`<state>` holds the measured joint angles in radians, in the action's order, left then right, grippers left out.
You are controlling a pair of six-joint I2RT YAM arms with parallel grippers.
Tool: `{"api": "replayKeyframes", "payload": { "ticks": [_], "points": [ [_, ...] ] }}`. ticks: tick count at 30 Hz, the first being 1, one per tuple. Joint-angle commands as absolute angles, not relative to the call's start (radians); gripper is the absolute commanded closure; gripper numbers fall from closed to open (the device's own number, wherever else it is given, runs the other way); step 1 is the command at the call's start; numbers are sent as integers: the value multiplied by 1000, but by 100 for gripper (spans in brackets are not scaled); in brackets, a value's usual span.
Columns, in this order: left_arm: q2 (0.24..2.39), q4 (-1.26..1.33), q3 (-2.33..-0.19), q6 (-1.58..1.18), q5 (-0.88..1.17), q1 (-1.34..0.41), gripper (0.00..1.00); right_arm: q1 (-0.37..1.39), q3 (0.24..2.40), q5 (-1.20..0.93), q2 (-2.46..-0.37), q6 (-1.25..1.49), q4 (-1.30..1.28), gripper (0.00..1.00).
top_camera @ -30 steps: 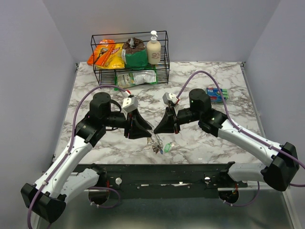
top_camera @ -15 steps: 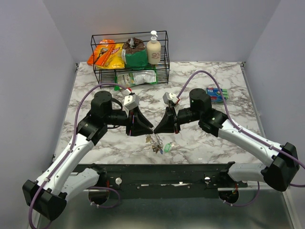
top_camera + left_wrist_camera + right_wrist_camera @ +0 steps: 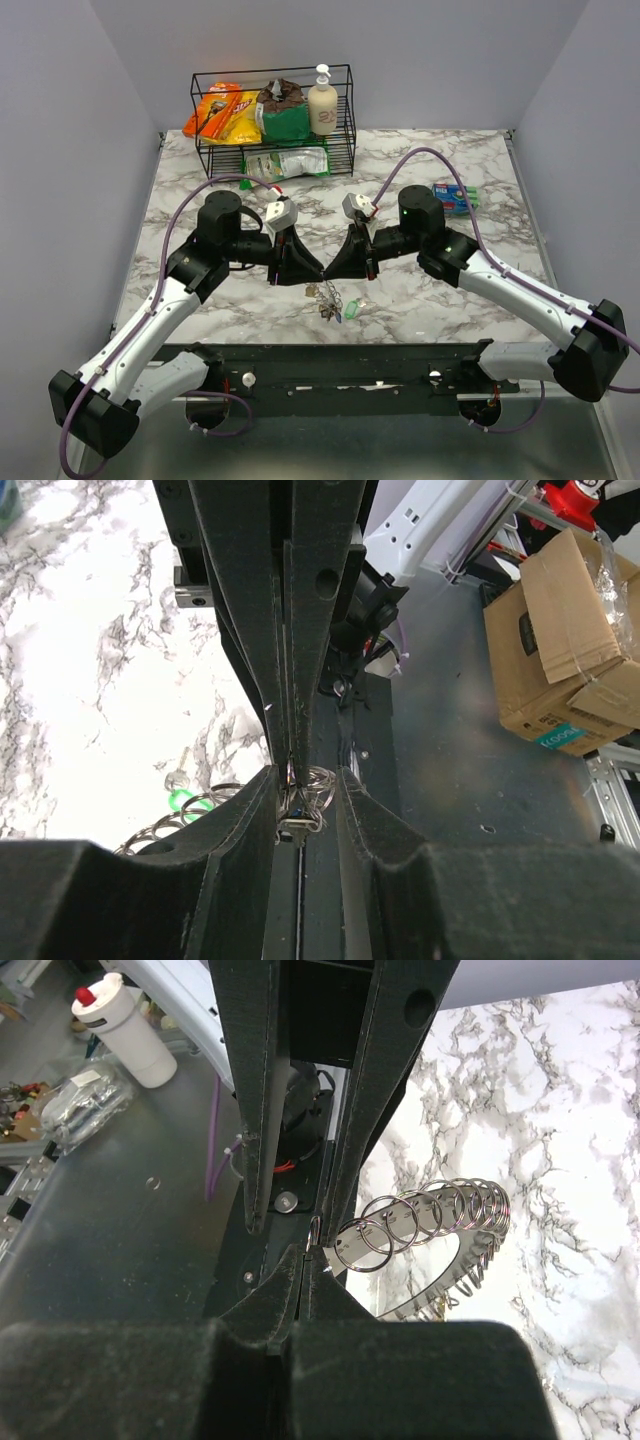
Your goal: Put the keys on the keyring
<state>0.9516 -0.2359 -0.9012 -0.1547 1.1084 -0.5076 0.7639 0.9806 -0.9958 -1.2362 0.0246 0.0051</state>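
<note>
A wire basket (image 3: 272,72) and blue box (image 3: 455,197) are set well behind. The keyring (image 3: 440,1222) is pinched by the clamped right gripper (image 3: 303,1260), with the keys (image 3: 330,305) beneath. The left gripper (image 3: 305,790), parted around its loop, is narrower than before.

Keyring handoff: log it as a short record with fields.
right gripper: shut on the keyring, at one of its small loops
left gripper: open, jaws straddling that pinch
keys: bunched just below the two grippers
green key: hanging with the bunch
</note>
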Motion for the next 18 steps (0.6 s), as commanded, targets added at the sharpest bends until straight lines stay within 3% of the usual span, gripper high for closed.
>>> {"api": "replayKeyframes", "payload": {
  "ticks": [1, 4, 11, 18],
  "points": [
    [951, -291, -893, -118, 1075, -517, 65, 765, 1028, -1000, -1209, 11, 31, 99],
    [954, -298, -890, -117, 1065, -520, 74, 764, 1031, -1000, -1210, 11, 31, 99],
    [956, -319, -885, -103, 1035, -520, 75, 764, 1032, -994, -1203, 11, 31, 99],
    [971, -360, -902, -80, 1029, -522, 95, 764, 1035, -991, -1200, 15, 31, 99]
  ]
}}
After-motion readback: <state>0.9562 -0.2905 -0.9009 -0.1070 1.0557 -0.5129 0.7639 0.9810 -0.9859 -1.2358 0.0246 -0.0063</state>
